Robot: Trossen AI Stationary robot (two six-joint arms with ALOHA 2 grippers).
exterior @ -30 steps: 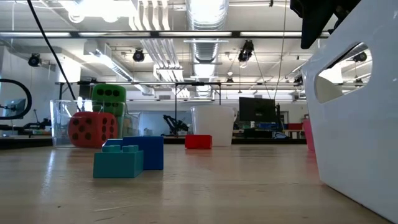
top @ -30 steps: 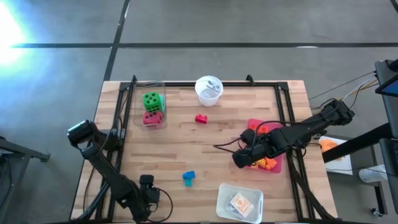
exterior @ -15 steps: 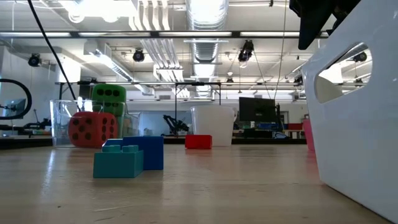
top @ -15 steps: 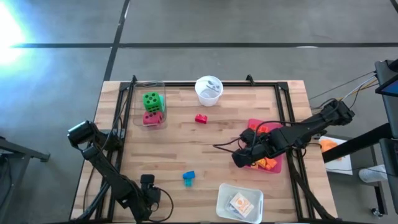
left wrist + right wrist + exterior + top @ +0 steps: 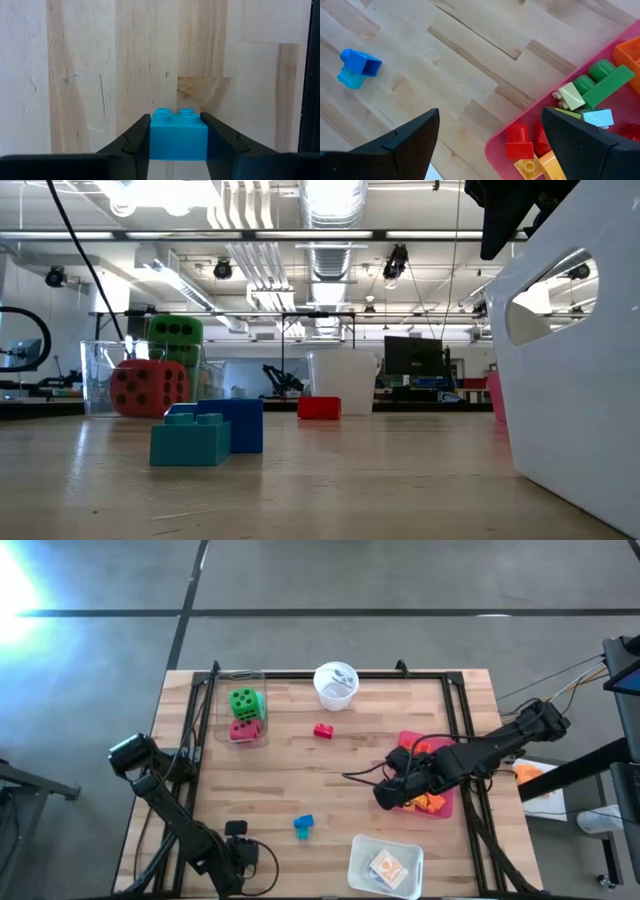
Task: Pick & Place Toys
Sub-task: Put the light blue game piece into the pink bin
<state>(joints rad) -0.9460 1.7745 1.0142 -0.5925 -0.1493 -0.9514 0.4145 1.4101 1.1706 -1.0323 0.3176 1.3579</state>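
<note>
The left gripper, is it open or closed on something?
Shut on a light blue brick: both fingers of the left gripper press its sides.

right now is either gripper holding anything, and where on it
The left gripper has a light blue brick between its jaws, one against each side. The right gripper is open and empty over the pink tray's edge.

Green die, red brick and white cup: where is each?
green die [image 5: 244, 701], high view, its dotted top face
red brick [image 5: 323, 730], high view, its top
white cup [image 5: 335, 686], high view, its rim
</note>
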